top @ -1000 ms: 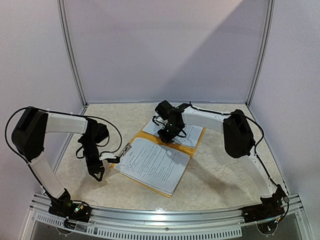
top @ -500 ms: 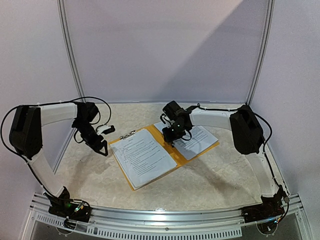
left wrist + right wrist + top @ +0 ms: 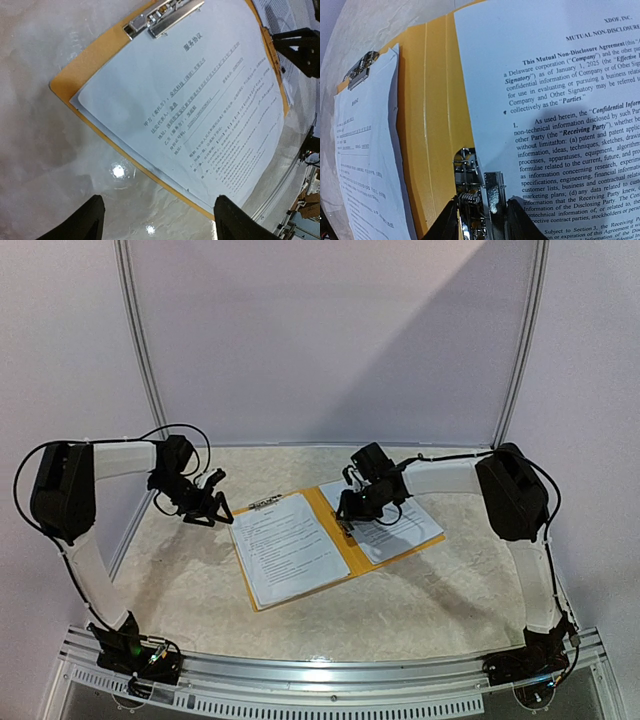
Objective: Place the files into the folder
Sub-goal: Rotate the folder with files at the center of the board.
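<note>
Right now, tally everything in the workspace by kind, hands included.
Orange folder: 1
Printed paper stacks: 2, left stack, right stack
Metal clips: 2, top clip, inner clip
Hands: 2, left hand open, right hand closed on the inner clip
Total: 7

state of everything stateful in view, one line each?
folder: open flat on the table
left sheets: on the left half, top edge under the metal clip
right sheet: lying on the right half
side clip: between the right pincer's fingers
left pincer: open, holding nothing, off the folder's left edge
right pincer: closed on the side clip
</note>
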Robot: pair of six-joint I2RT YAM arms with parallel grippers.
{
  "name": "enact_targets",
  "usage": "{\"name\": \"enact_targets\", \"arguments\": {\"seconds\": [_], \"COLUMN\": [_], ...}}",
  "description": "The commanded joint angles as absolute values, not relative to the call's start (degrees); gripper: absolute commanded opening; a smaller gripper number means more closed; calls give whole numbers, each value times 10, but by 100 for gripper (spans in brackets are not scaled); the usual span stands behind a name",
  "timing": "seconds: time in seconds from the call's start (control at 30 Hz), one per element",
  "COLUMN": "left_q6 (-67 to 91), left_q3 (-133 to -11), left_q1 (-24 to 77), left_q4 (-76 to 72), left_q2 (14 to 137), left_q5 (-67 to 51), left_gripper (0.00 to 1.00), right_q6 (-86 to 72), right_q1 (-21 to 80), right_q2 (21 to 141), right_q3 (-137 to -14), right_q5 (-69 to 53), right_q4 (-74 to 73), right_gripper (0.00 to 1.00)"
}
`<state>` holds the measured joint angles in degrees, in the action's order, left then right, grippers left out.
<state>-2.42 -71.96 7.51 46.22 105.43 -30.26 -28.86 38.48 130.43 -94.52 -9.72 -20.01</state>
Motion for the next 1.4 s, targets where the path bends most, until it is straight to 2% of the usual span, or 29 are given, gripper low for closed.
{"name": "enact_targets", "arguments": {"seconds": [0.0,0.2,0.37,0.73,1.03,1.23,1.37], "left_q6": [23,6,0,0,-16,-16,-16], "left_q3": [-725,-713,-712,-695,-696,-695,-693], "left_q1": [81,91,92,92,93,92,93], "left_q4": [427,424,436,441,441,440,441], "left_q2": [1072,1077,1076,1079,1071,1072,1075], "left_q5": [-329,-324,-319,-324,-319,-322,-324], "left_gripper": [77,78,77,75,74,74,74], "right_q6": [-319,-310,-307,-255,-194,-172,-173], "right_q1": [371,375,379,402,460,466,466], "right_q2": [1340,1340,1326,1238,1341,1396,1416], "right_q3": [-896,-928,-940,-993,-1110,-1152,-1162], "right_q5": [-107,-134,-130,33,121,129,146], "right_q4": [-265,-268,-274,-382,-483,-509,-525], "right_gripper": [37,43,42,47,51,48,41]}}
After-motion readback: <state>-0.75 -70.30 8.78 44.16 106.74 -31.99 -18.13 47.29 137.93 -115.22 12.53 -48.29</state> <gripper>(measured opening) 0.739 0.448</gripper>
